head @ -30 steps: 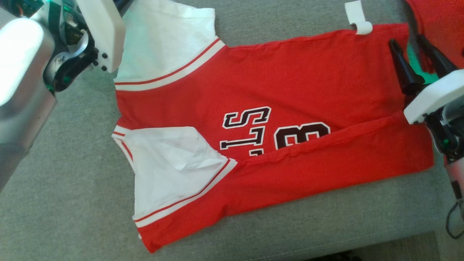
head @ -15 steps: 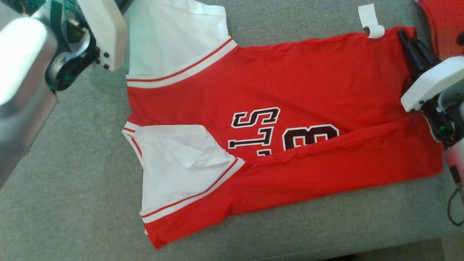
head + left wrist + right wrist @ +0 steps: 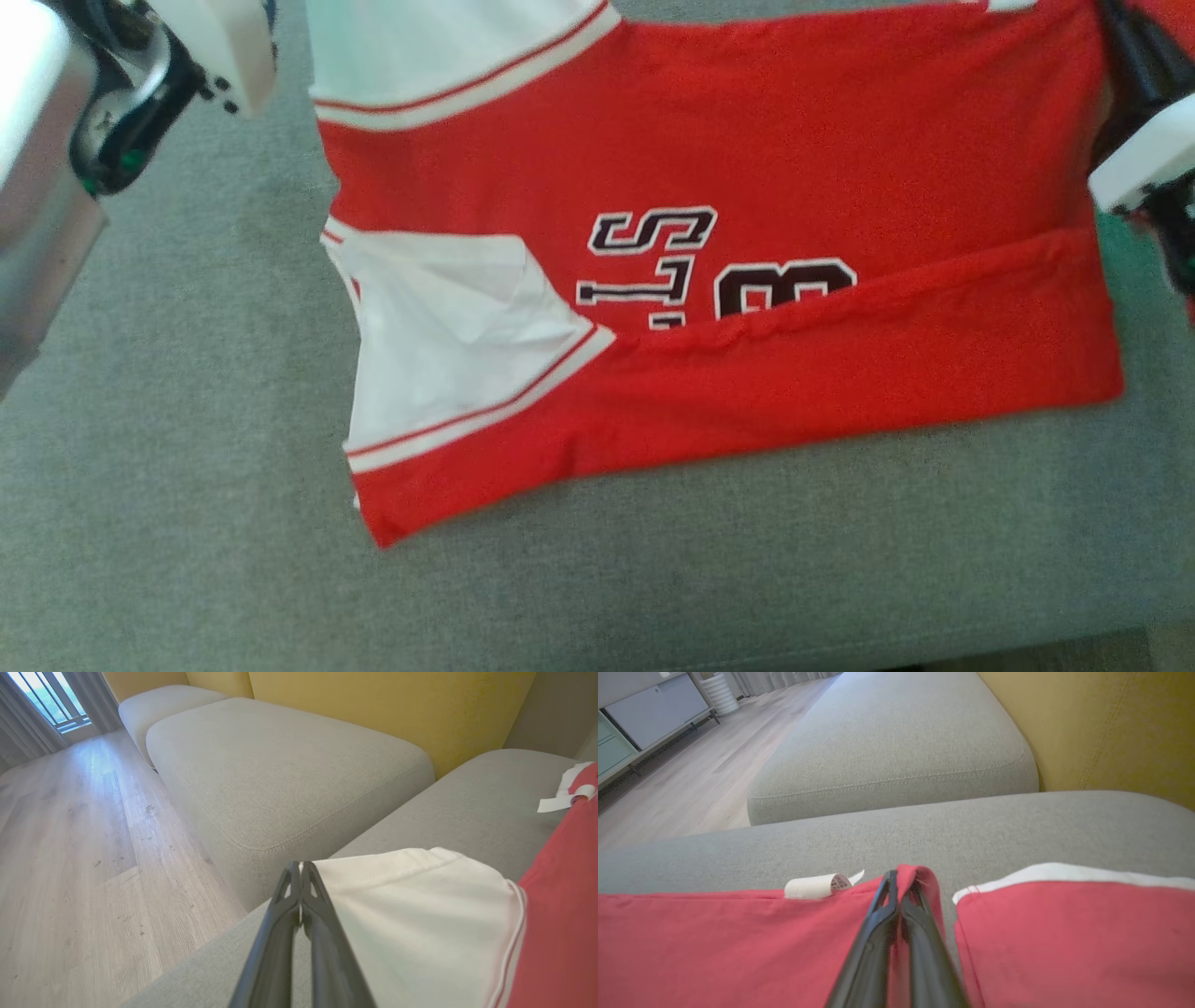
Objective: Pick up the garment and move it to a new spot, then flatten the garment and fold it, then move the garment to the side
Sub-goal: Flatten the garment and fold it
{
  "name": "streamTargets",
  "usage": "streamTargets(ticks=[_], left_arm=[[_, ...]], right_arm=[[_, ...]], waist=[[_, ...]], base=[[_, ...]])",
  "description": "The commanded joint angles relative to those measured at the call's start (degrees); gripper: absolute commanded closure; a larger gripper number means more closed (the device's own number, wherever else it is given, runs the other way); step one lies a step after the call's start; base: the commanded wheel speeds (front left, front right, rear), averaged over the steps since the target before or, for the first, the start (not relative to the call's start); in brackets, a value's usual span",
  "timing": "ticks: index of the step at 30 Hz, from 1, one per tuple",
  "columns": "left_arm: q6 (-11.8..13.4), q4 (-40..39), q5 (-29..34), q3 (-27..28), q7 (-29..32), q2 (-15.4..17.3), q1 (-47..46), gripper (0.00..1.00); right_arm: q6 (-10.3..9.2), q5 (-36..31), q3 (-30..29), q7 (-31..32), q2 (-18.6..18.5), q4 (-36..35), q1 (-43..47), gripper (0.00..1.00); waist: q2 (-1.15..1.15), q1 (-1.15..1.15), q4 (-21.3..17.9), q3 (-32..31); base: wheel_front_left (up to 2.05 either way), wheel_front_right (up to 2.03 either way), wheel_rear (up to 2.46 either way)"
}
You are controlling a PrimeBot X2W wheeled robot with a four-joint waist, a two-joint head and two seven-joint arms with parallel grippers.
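Right tool (image 3: 899, 877) has closed on the shirt (image 3: 747, 140), far right corner.
Left tool (image 3: 299, 865) pinches the far sleeve (image 3: 420, 905); mid-fold, and next probably draw both nearward together.

Looked out over grey sofa cushions (image 3: 289, 765) against a mustard-yellow backrest (image 3: 373, 700), with pale wood-plank floor (image 3: 70, 835) alongside, daylight through a barred window (image 3: 42, 695) flanked by grey curtains (image 3: 86, 693), and a pale cabinet (image 3: 656, 704) beyond.

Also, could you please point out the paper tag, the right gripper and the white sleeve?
paper tag (image 3: 815, 885): right wrist view, middle of its curled roll.
right gripper (image 3: 902, 883): right wrist view, between its fingertips.
white sleeve (image 3: 411, 914): left wrist view, middle of the cloth.
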Motion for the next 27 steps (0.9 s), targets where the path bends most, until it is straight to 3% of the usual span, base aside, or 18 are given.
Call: streamTargets(ticks=[1, 9, 16, 27], left_arm=[[0.1, -0.24, 0.12, 3.01, -1.49, 2.57, -3.9, 1.0], [0.1, -0.63, -1.32, 1.41, -4.36, 2.61, -3.51, 1.0], [0.25, -5.42, -4.73, 0.62, -7.34, 3.84, 3.24, 1.0], [5.15, -16.34, -8.18, -0.41, -10.76, 8.66, 18.51, 1.0]], right_arm=[[-0.04, 0.59, 0.5, -0.55, -2.03, -1.04, -1.1, 1.0], [-0.04, 2.49, 0.99, -0.81, -4.81, -1.15, -0.41, 1.0], [-0.04, 5.36, 0.74, -1.48, -7.46, -2.2, 5.87, 1.0], [-0.04, 9.08, -0.93, -3.08, -11.0, -5.24, 17.23, 1.0]], waist=[[0.0, 0.0, 0.44, -0.21], [0.0, 0.0, 2.42, -1.67], [0.0, 0.0, 4.89, -4.71], [0.0, 0.0, 7.36, -9.53]], base=[[0.0, 0.0, 0.0], [0.0, 0.0, 0.0], [0.0, 0.0, 0.0], [0.0, 0.0, 0.0]])
